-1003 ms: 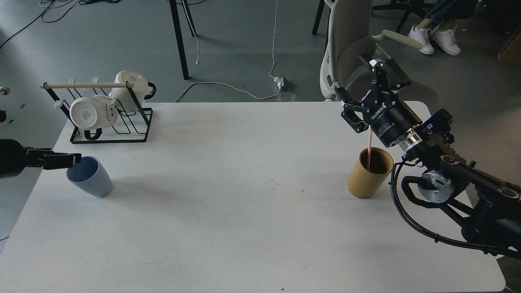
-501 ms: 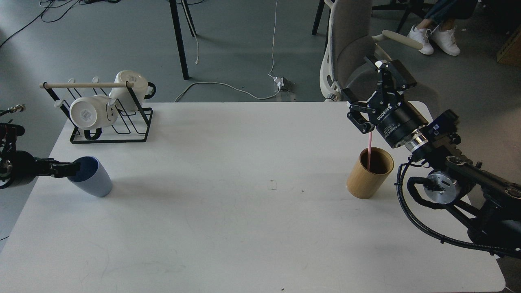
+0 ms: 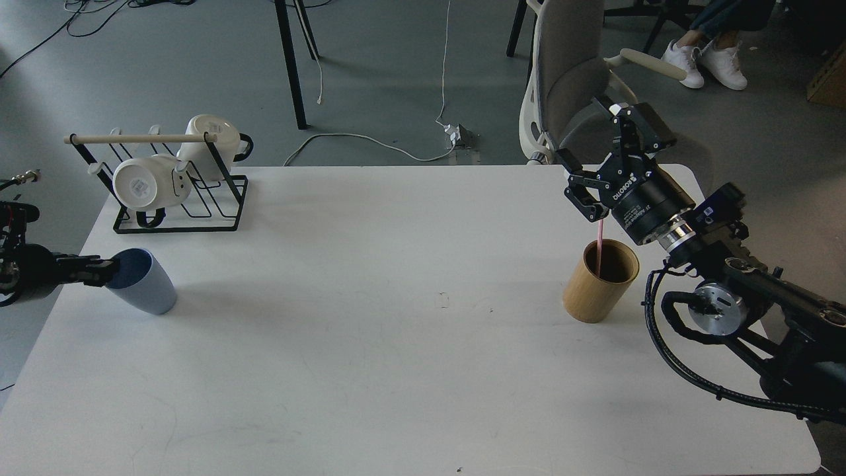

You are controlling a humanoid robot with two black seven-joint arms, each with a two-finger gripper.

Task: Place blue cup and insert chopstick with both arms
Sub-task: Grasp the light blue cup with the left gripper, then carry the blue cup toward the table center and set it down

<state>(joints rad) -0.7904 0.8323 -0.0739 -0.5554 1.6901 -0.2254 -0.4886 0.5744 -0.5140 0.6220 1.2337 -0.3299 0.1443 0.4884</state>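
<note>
A: Near the left edge of the table, the blue cup stands upright, mouth up. Only its base seems to touch the surface.

B: Left claw state?

A: Comes in low from the left edge, seen dark and end-on. Tip is right at the cup's rim and looks to reach into the mouth. Can't separate the two fingers, so can't tell how far open it is or whether it has the rim pinched.

B: Chopstick?

A: On the right side. The chopstick stands near upright inside the bamboo cup, pink shaft sticking out above the rim, top end just below the right gripper.

B: Is the right one holding it?

A: No. Jaws are spread wide and there's nothing between them. The near finger sits just above the stick's top; can't tell if it touches. Gripper is tilted, pointing up and away from me, ROBOTIQ lettering visible on the body.

B: Anything else on the table?

A: Black wire rack at the back left, behind the blue cup and apart from it. It holds two white mugs on their sides, with a pale wooden rod across the top. Grey chair beyond the far edge, behind the right gripper.
</note>
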